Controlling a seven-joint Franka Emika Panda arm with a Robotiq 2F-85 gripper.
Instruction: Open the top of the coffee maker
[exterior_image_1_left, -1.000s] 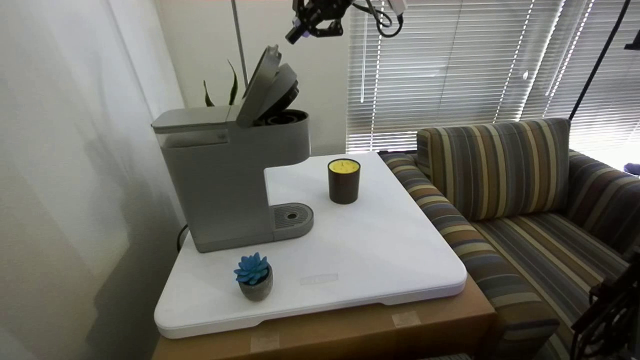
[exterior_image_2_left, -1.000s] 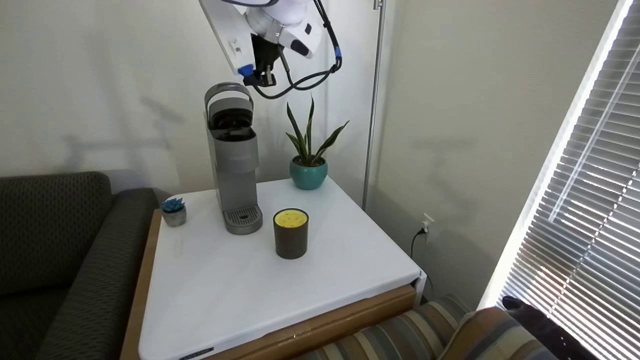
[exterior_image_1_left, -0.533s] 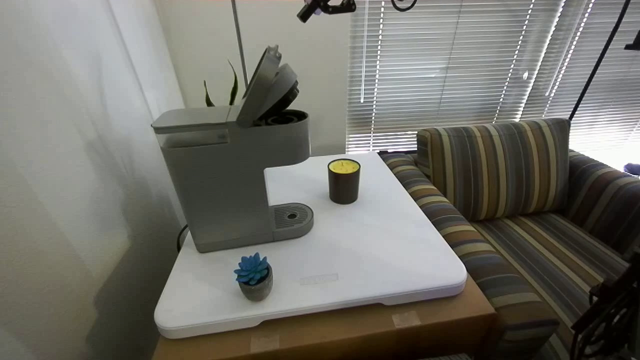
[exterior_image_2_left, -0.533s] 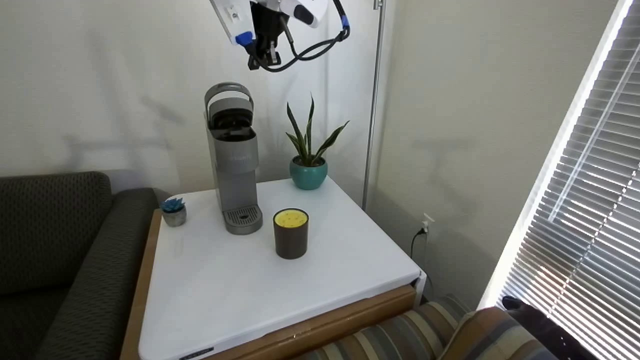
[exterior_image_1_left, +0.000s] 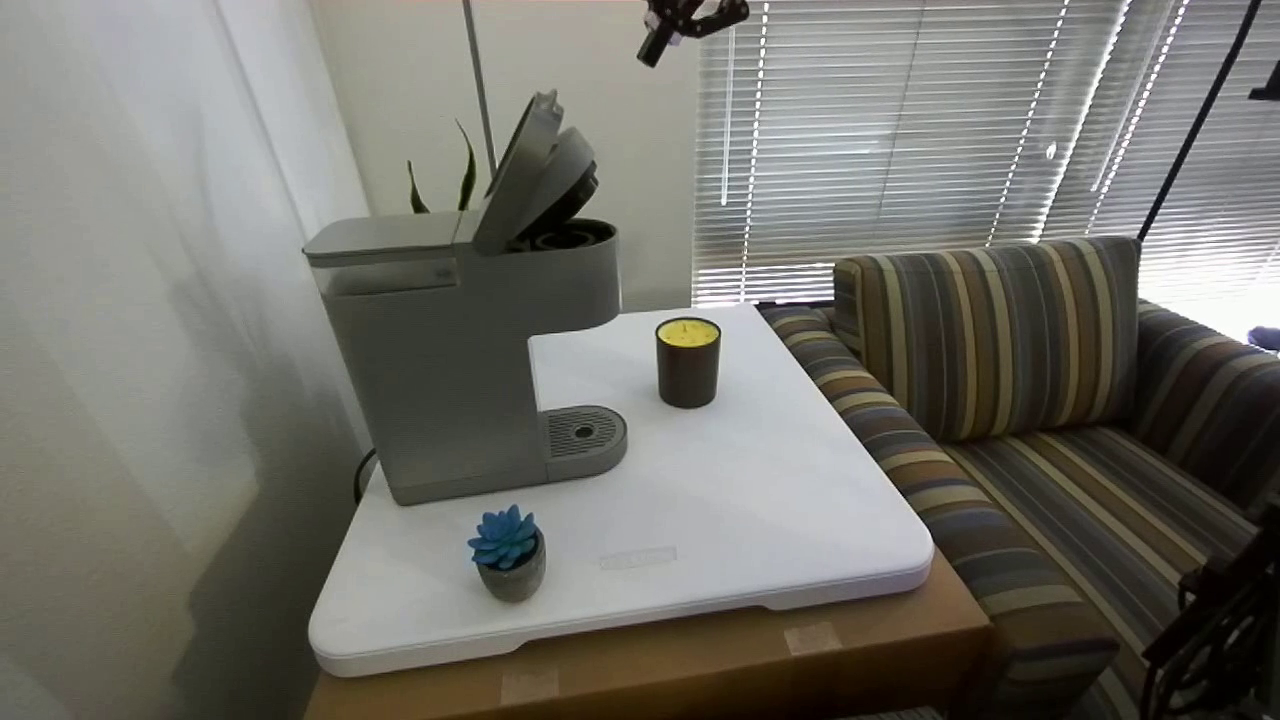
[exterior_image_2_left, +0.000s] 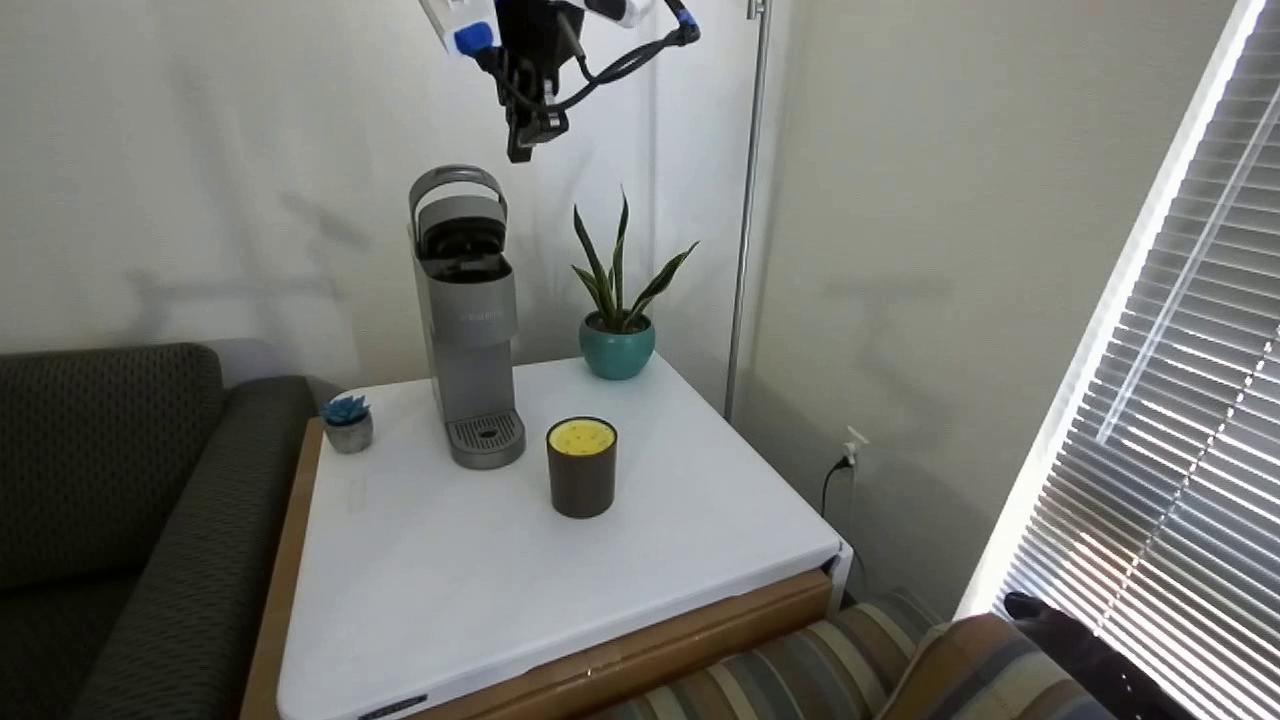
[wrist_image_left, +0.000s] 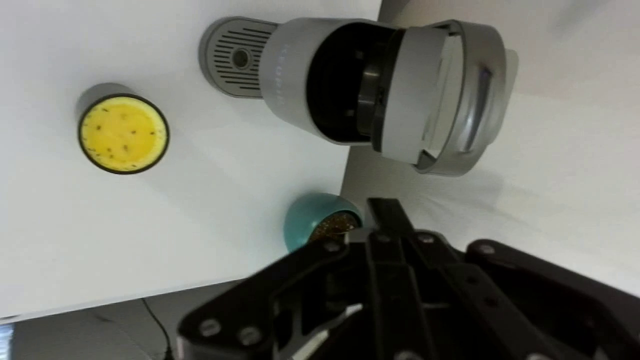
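Note:
The grey coffee maker (exterior_image_1_left: 430, 380) stands on the white table in both exterior views (exterior_image_2_left: 472, 345). Its top (exterior_image_1_left: 525, 165), the hinged lid, is tilted up and back, and the dark opening under it shows. In the wrist view the top (wrist_image_left: 412, 95) stands raised with its loop-shaped front edge, beside the coffee maker's head (wrist_image_left: 287, 70). My gripper (exterior_image_1_left: 655, 50) is in the air, above and in front of the raised lid, apart from it. It also shows in an exterior view (exterior_image_2_left: 528, 148). In the wrist view the fingers (wrist_image_left: 384, 212) are together with nothing between them.
A dark candle jar (exterior_image_1_left: 688, 375) stands in front of the coffee maker on the white table (exterior_image_1_left: 760, 500). A small blue succulent (exterior_image_1_left: 508, 560) stands beside it. A teal plant pot (exterior_image_2_left: 617, 350) with tall leaves stands at the other side. A wall is behind the machine.
My gripper has moved away from the raised lid, first rising, then dipping a little with its fingers turned more downward. The lid and the other objects have not moved.

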